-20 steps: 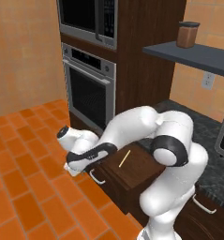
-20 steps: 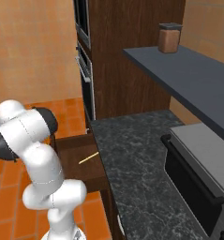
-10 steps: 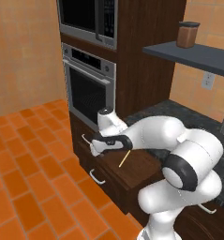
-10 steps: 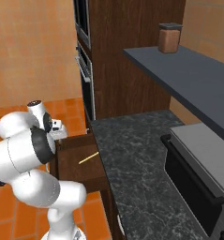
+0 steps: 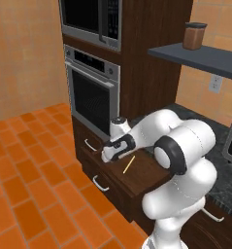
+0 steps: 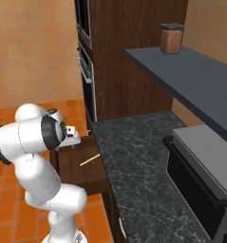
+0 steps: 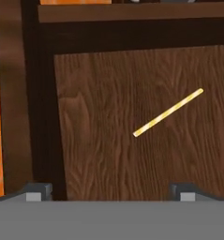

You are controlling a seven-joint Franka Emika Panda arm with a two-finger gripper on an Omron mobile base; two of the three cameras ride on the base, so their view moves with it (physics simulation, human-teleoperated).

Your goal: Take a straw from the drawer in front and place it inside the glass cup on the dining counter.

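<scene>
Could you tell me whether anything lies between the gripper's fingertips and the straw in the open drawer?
Nothing: in the hand view, only bare drawer floor separates the gripper from the straw.

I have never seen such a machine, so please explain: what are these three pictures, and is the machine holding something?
It is a white robot arm in a simulated kitchen. Two pictures come from cameras behind the arm, to its left and right; the third looks down from its hand. The arm reaches over an open dark wooden drawer. On the drawer's floor lies a thin pale yellow straw, also seen from the left and the right. The gripper hangs above it with its jaws wide open and holds nothing.
</scene>
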